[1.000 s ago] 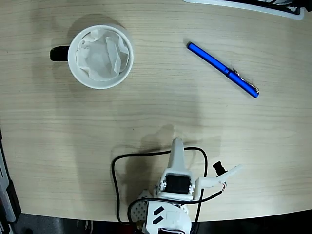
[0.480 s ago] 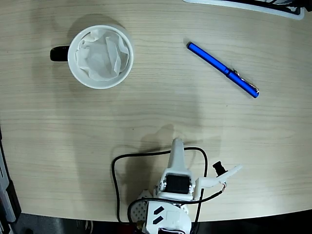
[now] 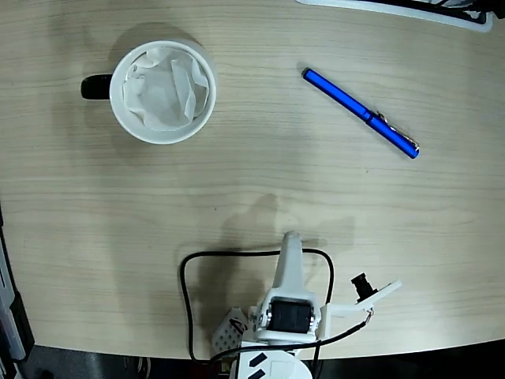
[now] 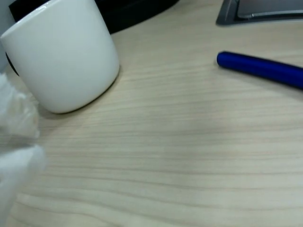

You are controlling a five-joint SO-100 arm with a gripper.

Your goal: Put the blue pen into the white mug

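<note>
The blue pen (image 3: 360, 113) lies flat on the worktop (image 3: 260, 181) toward its far right corner, exactly where it lay a second ago. The white mug (image 3: 162, 91), near the far left corner and well apart from the pen, has not moved either. What has changed is the arm (image 3: 289, 296) at the near edge: its white body has shifted slightly, the tip now reaching a little less far onto the worktop and the side bracket sitting lower and further right.

In the fixed view the pen's long axis runs diagonally, its plain blue end pointing to the far left and its clip end with the dark tip pointing to the near right.

The wrist view cuts the pen (image 4: 261, 69) off at the right border, so only its rounded blue end shows. The mug (image 4: 64, 54) stands upright there, its rim cropped at the top. A blurred white shape fills the lower left; whether the hand (image 3: 293, 240) is released or clenched I cannot tell.
</note>
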